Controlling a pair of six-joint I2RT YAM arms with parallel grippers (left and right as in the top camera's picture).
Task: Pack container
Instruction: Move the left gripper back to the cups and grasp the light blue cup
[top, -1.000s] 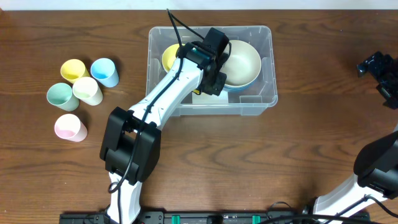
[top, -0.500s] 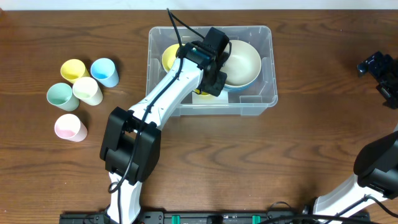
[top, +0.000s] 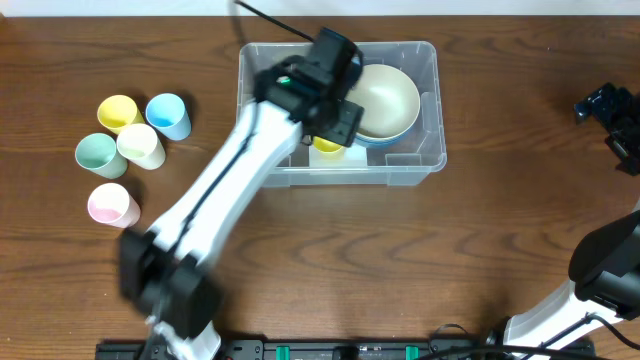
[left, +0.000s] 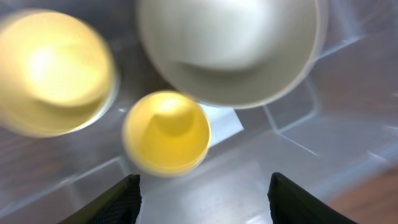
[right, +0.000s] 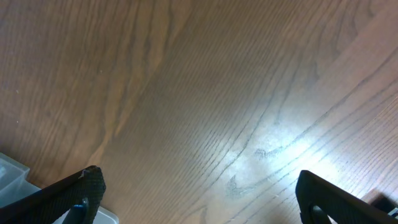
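as left gripper (left: 202, 190) gapes — cup (left: 166, 132) inside container (top: 405, 168)

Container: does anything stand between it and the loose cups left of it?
Only the left arm does. It slants over the table between the cups and the left wall of the container; the left gripper hangs open over its inside.
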